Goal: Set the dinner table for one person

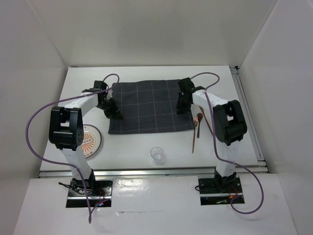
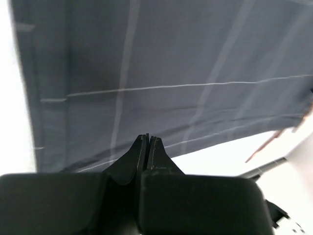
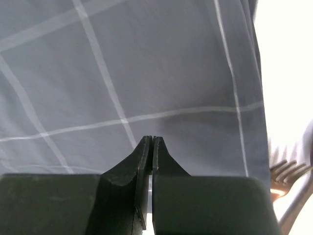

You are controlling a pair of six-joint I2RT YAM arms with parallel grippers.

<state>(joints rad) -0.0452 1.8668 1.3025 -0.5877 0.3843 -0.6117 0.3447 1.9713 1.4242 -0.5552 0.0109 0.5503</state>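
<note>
The large white matte rectangular surface fills the middle of the top view, with metal rails along its near and right edges. A dark grey cloth with a thin pale check lies flat on the far half of the surface. The left gripper hangs over the cloth's left edge, toward its near-left corner, with its jaws pressed together and nothing visible between them. The right gripper is over the right part of the cloth, close to its right edge, with its jaws also closed and empty. Whether either tip touches the fabric cannot be told. A round plate with an orange radiating pattern sits at the near left, partly hidden under the left arm. A small clear glass stands near the middle of the near edge, apart from the cloth. A copper-coloured fork lies just right of the cloth's near-right corner. The tines of the copper-coloured fork show beside the cloth in the right wrist view.
</note>
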